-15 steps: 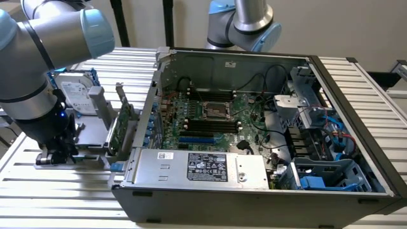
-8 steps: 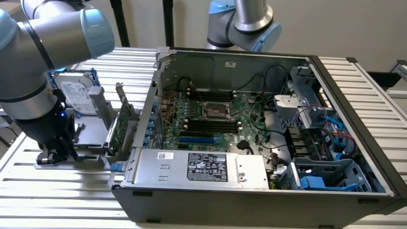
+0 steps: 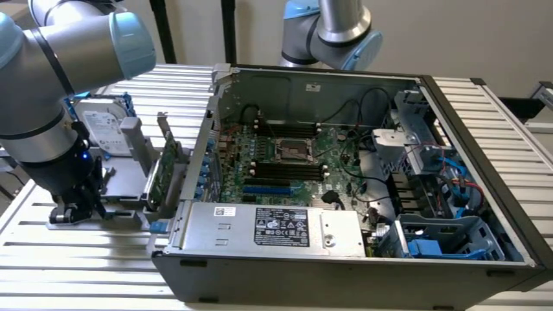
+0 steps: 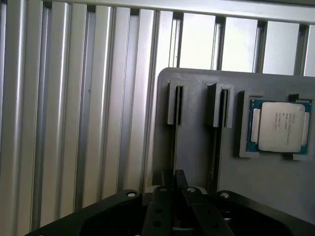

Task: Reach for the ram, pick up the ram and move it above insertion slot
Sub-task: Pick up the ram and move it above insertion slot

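In the wrist view the ram (image 4: 174,147) shows edge-on as a thin dark strip standing in one groove of a grey fixture (image 4: 197,147). My gripper (image 4: 174,181) sits low over it, its two black fingers (image 4: 158,206) pressed together on the strip's near end. In the exterior view the gripper (image 3: 74,211) is down at that fixture (image 3: 121,217), at the exterior view's left of the open computer case. The black insertion slots (image 3: 285,170) lie in parallel on the motherboard, just in front of the processor socket (image 3: 291,151).
A processor chip (image 4: 280,127) rests in a recess of the fixture beside a second groove (image 4: 217,147). An upright green expansion card (image 3: 164,170) stands between the gripper and the case wall (image 3: 197,162), and a hard drive behind the gripper. A second arm (image 3: 333,32) rises behind the case. Ribbed metal table (image 4: 74,123).
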Robot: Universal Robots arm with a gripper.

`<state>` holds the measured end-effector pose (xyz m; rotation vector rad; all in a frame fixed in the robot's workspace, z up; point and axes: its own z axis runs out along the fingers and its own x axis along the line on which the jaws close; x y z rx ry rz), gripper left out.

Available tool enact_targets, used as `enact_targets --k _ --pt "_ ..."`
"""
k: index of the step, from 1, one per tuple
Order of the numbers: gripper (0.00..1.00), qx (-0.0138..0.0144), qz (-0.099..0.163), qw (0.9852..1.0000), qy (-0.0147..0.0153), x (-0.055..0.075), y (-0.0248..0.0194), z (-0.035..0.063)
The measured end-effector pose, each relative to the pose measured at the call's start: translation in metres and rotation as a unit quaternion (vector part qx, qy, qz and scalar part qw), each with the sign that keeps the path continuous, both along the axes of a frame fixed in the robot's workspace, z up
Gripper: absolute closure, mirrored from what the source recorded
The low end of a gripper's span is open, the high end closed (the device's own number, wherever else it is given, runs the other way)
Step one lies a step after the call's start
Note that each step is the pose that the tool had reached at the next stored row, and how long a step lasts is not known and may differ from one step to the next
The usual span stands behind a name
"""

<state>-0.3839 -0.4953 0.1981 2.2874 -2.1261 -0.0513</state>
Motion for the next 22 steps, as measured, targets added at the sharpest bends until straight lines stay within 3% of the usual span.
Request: enact_targets --k 15,22 --pt "0.87 0.0 -0.014 0.9999 0.0 0.0 0.0 0.0006" --pt "0.87 0.0 -0.015 0.9999 0.0002 0.0 0.0 0.0106"
